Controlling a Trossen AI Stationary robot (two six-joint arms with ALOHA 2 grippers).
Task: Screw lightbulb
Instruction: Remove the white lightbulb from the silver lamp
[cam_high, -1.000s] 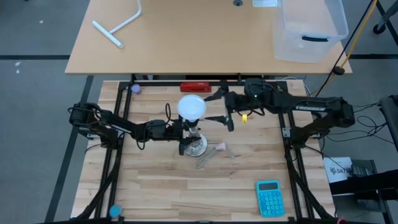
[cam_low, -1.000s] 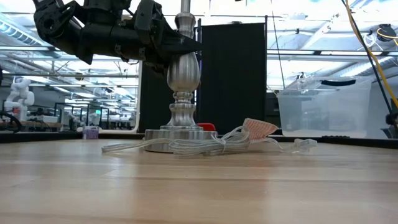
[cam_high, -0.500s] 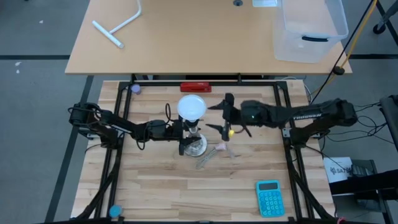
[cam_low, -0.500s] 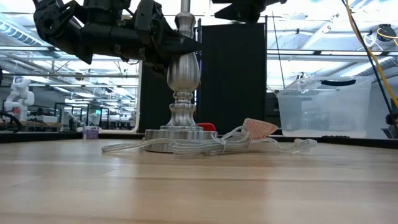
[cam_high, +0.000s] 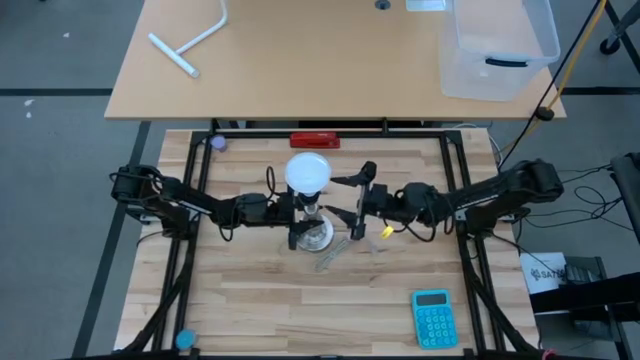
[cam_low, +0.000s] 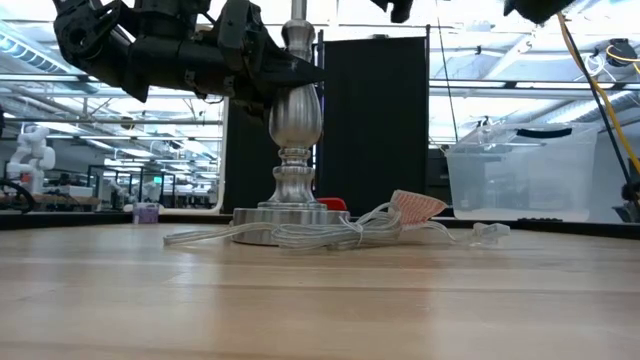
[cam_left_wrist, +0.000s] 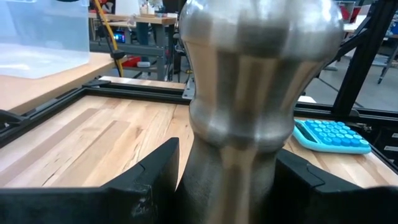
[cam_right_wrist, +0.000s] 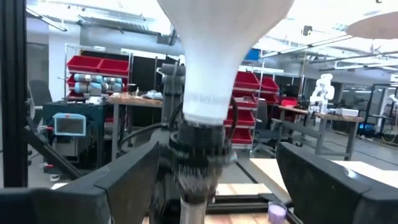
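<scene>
The white lightbulb (cam_high: 308, 172) stands upright on top of the silver lamp stand (cam_high: 314, 234), its narrow neck (cam_right_wrist: 208, 93) going down into the socket (cam_right_wrist: 198, 163). The stand's round foot (cam_low: 290, 216) rests on the wooden table. My left gripper (cam_high: 298, 212) comes from the table's left and is shut on the stand's stem. My right gripper (cam_high: 358, 198) hovers open just right of the bulb at about the height of the bulb's neck. Its two fingers (cam_right_wrist: 127, 186) show on either side of the neck and touch nothing. My left gripper pinches the stand's bulging silver stem (cam_left_wrist: 233, 130) between its two fingers (cam_left_wrist: 158, 177), one on each side. The fingers come level from the table's left and lie across the upright stem (cam_low: 296, 105). The stand stays upright with its foot on the table.
A clear cord with a small pink piece (cam_high: 345, 245) lies right of the stand's foot. A blue calculator (cam_high: 432, 318) lies near the front right, a red object (cam_high: 314, 140) at the far edge. On the table beyond stand a clear bin (cam_high: 497, 45) and a white pipe (cam_high: 190, 45).
My right gripper has come down and swung toward the table's near side and left. It has tipped from slanting down to about level and stays open. The left gripper, stand and bulb have kept still.
</scene>
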